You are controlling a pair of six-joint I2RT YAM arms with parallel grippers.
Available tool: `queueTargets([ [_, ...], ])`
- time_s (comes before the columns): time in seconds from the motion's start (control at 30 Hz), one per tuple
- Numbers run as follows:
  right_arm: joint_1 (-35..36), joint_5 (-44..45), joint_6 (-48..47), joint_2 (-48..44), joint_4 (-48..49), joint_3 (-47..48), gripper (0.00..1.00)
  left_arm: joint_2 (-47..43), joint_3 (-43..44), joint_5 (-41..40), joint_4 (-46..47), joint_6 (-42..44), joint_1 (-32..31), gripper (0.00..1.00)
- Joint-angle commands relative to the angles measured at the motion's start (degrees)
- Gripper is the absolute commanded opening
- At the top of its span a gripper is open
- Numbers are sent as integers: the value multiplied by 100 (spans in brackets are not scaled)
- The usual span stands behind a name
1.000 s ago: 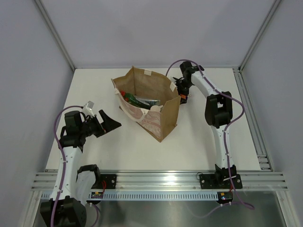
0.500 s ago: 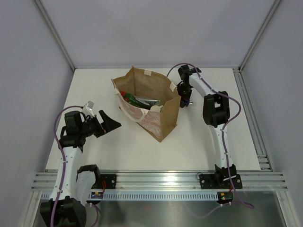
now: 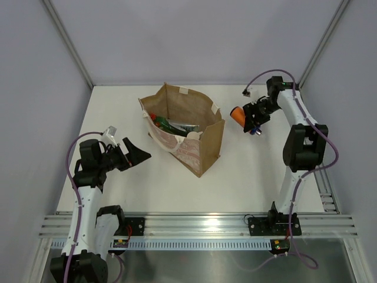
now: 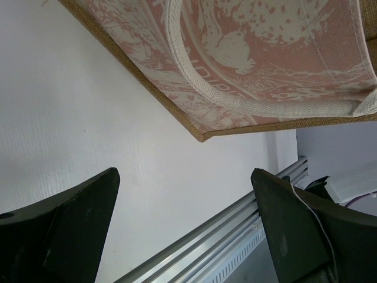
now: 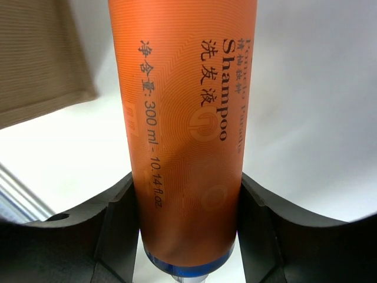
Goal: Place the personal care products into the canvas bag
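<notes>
The canvas bag (image 3: 203, 147) stands upright mid-table, its pink-patterned side (image 4: 247, 53) filling the top of the left wrist view. Inside it lie a green red-capped bottle (image 3: 160, 122), a silver-grey tube (image 3: 187, 127) and a cream cap (image 3: 192, 134). An orange shampoo bottle (image 3: 238, 113) hangs in the air to the right of the bag, and my right gripper (image 3: 248, 117) is shut on it. In the right wrist view that bottle (image 5: 182, 106) sits clamped between both fingers, near its blue-rimmed end. My left gripper (image 3: 136, 153) stays open left of the bag, nothing between its fingers (image 4: 70, 218).
An aluminium rail (image 3: 200, 224) runs along the near table edge and shows below the left fingers (image 4: 235, 236). Another rail (image 3: 315, 147) borders the right side. Grey enclosure walls surround the white table (image 3: 247, 171).
My right gripper closed on the orange bottle beside the bag's right wall, then swung it up and to the right, away from the bag. The left arm has not moved.
</notes>
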Motion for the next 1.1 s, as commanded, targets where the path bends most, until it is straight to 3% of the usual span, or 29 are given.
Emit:
queueTargets([
  [0.0, -24, -1481, 449, -1402, -67, -139, 0, -87, -53, 224, 390, -86, -32, 99],
  [0.2, -42, -2194, 1001, -2413, -6, -26, 0, -104, -53, 277, 399, -94, -49, 99],
  [0.37, 264, -2381, 1180, -2442, -249, 1256, 0, -43, -53, 295, 399, -68, -67, 99],
  [0.57, 1686, -1312, 1240, -1861, -69, 2224, 0, -139, -45, 321, 390, -59, -76, 99],
  [0.83, 2682, -598, 1671, -1168, 917, 2883, 0, -148, -62, 312, 425, -68, -102, 99],
  [1.07, 3298, 1352, 2355, -683, 1576, 2401, 0, -60, -45, 304, 416, -42, -94, 99],
])
